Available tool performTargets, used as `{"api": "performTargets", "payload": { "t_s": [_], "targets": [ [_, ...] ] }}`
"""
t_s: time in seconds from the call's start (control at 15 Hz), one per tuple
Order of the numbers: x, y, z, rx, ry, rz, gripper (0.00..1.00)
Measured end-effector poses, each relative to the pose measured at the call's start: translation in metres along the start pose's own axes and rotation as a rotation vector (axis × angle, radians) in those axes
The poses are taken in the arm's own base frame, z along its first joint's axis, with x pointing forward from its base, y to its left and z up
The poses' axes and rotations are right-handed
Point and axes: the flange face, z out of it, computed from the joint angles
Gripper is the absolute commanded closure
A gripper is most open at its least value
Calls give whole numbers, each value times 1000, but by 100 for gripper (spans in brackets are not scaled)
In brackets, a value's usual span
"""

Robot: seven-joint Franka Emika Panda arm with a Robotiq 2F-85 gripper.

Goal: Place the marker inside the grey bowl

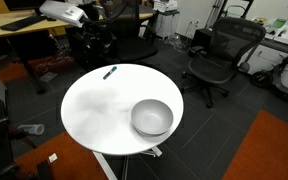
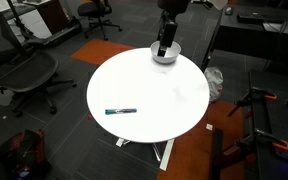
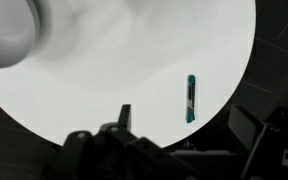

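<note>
In an exterior view the marker (image 1: 110, 72) lies flat on the white bench (image 1: 94, 110) close to the far edge. The grey bowl (image 1: 152, 118) stands well apart from it near the front edge, and the arm (image 1: 64, 12) hangs beyond the far side, not over the bench. In an exterior view from the opposite side the marker (image 2: 121, 111) is nearer to the camera. The grey bowl (image 2: 166, 55) is at the far rim, where a dark object (image 2: 165, 35) covers part of it; that object is the claw. In the wrist view the claw (image 3: 184, 135) comes in from the bottom, and its fingers (image 3: 124, 118) seem spread wide with nothing between them, though the other one is hard to see against the dark floor. The marker (image 3: 191, 98) lies a little ahead of the claw, with its long side pointing away from you, and the grey bowl (image 3: 6, 30) is far off in the upper corner. I judge the marker light, stiff and smooth, so it can roll or slip. Take it at the middle and close across its thin body. The bowl is wide and deep, so the release should be easy.
</note>
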Motion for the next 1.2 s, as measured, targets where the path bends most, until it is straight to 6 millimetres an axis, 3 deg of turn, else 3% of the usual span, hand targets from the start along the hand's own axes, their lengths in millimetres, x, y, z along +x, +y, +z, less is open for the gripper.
{"api": "performTargets", "payload": {
  "t_s": [0.53,1.2],
  "targets": [
    [40,-39,53,40,-42,-96,0],
    [73,-67,104,-17,-67,-191,0]
  ]
}}
